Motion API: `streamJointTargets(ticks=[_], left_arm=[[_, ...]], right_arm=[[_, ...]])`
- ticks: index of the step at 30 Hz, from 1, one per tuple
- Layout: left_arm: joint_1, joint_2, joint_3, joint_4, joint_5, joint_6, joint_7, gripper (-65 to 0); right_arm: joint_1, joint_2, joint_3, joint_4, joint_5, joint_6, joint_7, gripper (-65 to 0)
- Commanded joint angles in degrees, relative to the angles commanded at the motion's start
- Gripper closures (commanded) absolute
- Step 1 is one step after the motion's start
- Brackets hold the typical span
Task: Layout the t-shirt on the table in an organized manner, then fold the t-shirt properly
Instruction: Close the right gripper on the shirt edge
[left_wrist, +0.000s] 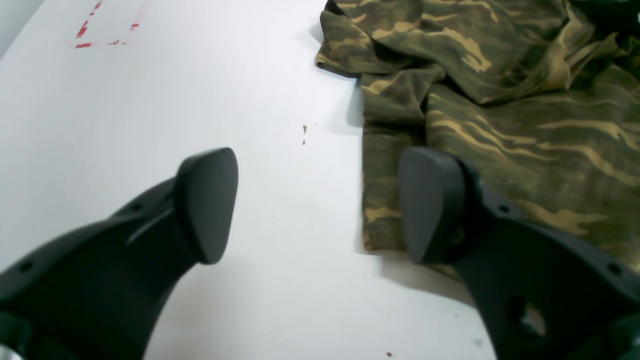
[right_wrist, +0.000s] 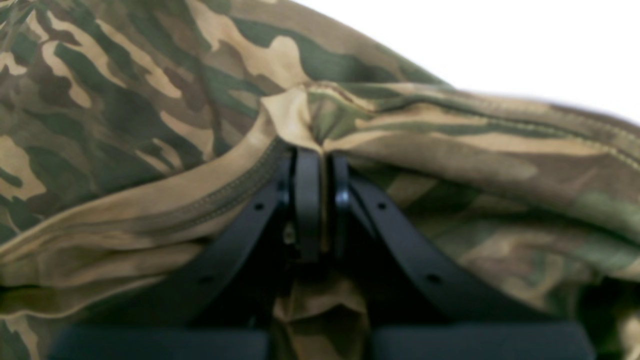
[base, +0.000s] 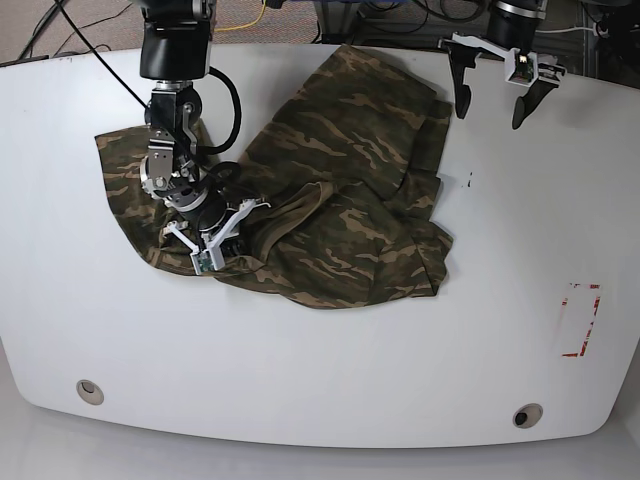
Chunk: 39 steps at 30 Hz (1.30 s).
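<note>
Beyond the far edge of the table, a brown carpet is showing. Black cables are lying across it at the far left. A yellow cable is curling near the middle, and more dark cables are tangling further along. Grey floor is showing past the near edge.

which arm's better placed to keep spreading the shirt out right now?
Right. The right gripper is already shut on the t-shirt at a hem fold, so it can probably pull. The left gripper is open, over the table at the shirt's edge, holding nothing.
</note>
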Motion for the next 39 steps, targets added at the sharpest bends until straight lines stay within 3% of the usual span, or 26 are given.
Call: streamJointTargets(ticks=[6,13,22,32,39], left_arm=[[-1.2,0.0,1.9,0.0,-0.3,0.0,8.0,-46.3],[-2.4,0.0,6.3,0.0,-0.3,0.0,14.0,-46.4],[-3.3,0.0,10.5,0.0,-0.3,0.0,14.3,-46.5],[-3.3,0.1,7.5,-0.3,-0.4,0.0,14.3,-46.5],[-5.1,-0.1,3.6,-1.0,-9.7,0.0,16.1,-46.5]], right_arm=[[-4.2,-0.1,0.0,8.7,0.0,-0.18,-1.4,0.0],[-8.0,-0.2,0.0,17.7,0.4,-0.18,-5.3,0.0],[-12.5,-0.2,0.0,27.0,0.2,-0.18,-5.6,0.0],[-16.0,-0.2,0.0,30.2,0.3,0.09,-5.6,0.0],[-16.9,-0.2,0.0,30.2,0.4,0.09,-5.5,0.0]])
